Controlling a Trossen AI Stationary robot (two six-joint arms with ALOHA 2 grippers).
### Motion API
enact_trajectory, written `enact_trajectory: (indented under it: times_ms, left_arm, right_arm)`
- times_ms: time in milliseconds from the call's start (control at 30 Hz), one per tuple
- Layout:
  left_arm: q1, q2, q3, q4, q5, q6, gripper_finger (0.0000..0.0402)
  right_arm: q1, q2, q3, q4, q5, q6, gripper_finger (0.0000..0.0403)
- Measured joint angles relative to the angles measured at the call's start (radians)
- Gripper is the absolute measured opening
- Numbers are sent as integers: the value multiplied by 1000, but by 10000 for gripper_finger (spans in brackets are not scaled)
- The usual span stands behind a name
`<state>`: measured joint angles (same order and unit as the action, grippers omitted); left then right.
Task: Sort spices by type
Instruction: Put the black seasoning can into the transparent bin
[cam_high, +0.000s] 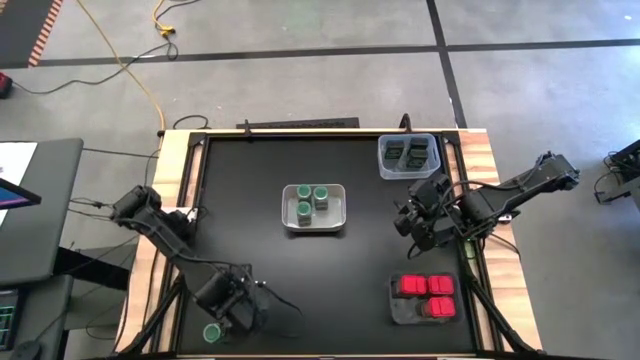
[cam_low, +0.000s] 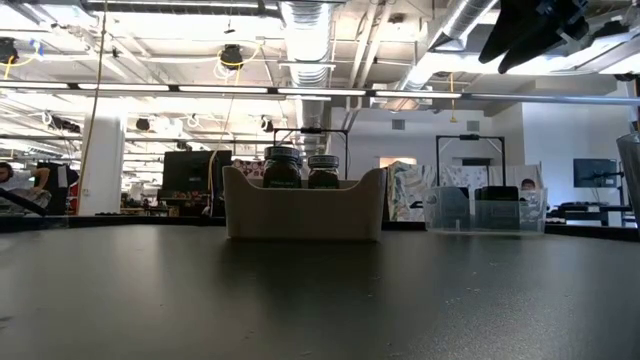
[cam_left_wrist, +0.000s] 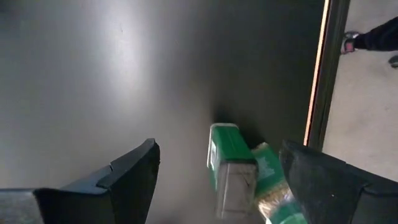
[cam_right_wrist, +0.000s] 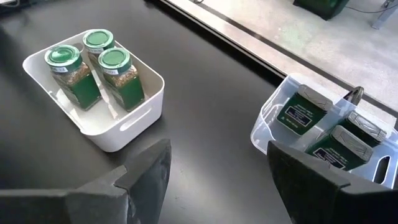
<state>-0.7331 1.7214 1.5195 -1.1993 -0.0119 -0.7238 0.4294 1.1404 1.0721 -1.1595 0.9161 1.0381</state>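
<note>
While the right gripper (cam_high: 425, 215) waits spread between the trays, the left gripper (cam_high: 232, 310), fingers spread and empty, hovers at the table's near left corner, just right of the last green-lidded jar (cam_high: 212, 333), standing upright near the edge.

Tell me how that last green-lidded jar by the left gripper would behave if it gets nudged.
The green-lidded jar stands upright by the left gripper's open fingers, so it could tip. Its flat faces suggest sliding, not rolling. Near the table edge, a push could send it off.
</note>
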Motion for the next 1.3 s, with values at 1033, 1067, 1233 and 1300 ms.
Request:
enact_trajectory:
  times_ms: [1033,1067,1233,1300]
  left_arm:
    - [-98,66,-37,-28,33,-159,318]
    - [-98,66,-37,-36,33,-156,318]
    - [-98,66,-38,-55,51,-126,318]
    - [-98,66,-38,-51,52,-119,318]
  right_arm:
    - [0,39,0,9,5,0,295]
    - [0,47,0,9,5,0,295]
    - [0,77,0,11,4,0,295]
    - [0,78,0,11,3,0,295]
